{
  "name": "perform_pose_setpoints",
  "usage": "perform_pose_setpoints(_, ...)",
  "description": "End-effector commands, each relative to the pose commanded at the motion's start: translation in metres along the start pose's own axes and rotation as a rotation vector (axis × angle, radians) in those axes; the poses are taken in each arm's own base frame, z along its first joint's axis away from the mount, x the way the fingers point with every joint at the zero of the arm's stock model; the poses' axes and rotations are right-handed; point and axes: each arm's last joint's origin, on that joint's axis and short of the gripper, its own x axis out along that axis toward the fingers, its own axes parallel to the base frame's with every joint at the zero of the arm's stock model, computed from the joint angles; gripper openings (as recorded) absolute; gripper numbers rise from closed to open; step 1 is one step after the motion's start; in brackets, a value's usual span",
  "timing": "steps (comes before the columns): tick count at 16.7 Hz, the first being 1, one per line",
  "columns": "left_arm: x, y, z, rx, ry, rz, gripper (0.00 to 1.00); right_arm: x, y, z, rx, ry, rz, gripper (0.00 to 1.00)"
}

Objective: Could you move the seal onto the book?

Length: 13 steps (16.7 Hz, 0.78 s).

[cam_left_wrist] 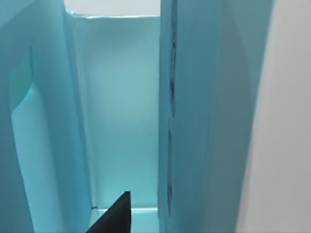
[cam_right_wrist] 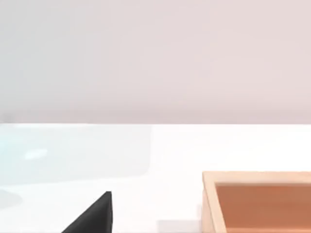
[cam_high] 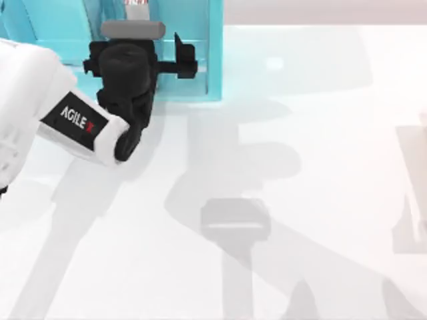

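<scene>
The seal and the book are both out of view. My left gripper (cam_high: 133,57) is at the table's far left, pushed up against the open front of the bright cyan shelf unit (cam_high: 213,60). It is open, its black fingers (cam_high: 183,57) spread wide with nothing between them. In the left wrist view one black fingertip (cam_left_wrist: 116,216) points into a tall, narrow cyan compartment (cam_left_wrist: 121,111), which holds nothing I can see. A black edge of my right gripper (cam_right_wrist: 92,216) shows above the white table.
An open wooden box (cam_right_wrist: 257,194) stands on the table in the right wrist view. A cyan divider wall (cam_left_wrist: 189,121) stands close beside the left gripper. A small red-and-white thing (cam_high: 137,3) shows at the far edge, inside the shelf.
</scene>
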Motion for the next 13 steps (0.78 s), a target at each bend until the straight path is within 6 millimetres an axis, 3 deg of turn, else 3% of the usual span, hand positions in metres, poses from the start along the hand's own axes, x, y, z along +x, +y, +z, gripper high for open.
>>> perform_pose_setpoints(1, 0.0, 0.0, 0.0, 0.0, 0.0, 0.0, 1.0, 0.0, 0.0, 0.0, 0.0, 0.0, 0.0, 1.0)
perform_pose_setpoints(13, 0.0, 0.0, 0.0, 0.0, 0.0, 0.0, 0.1, 0.0, 0.0, 0.0, 0.0, 0.0, 0.0, 1.0)
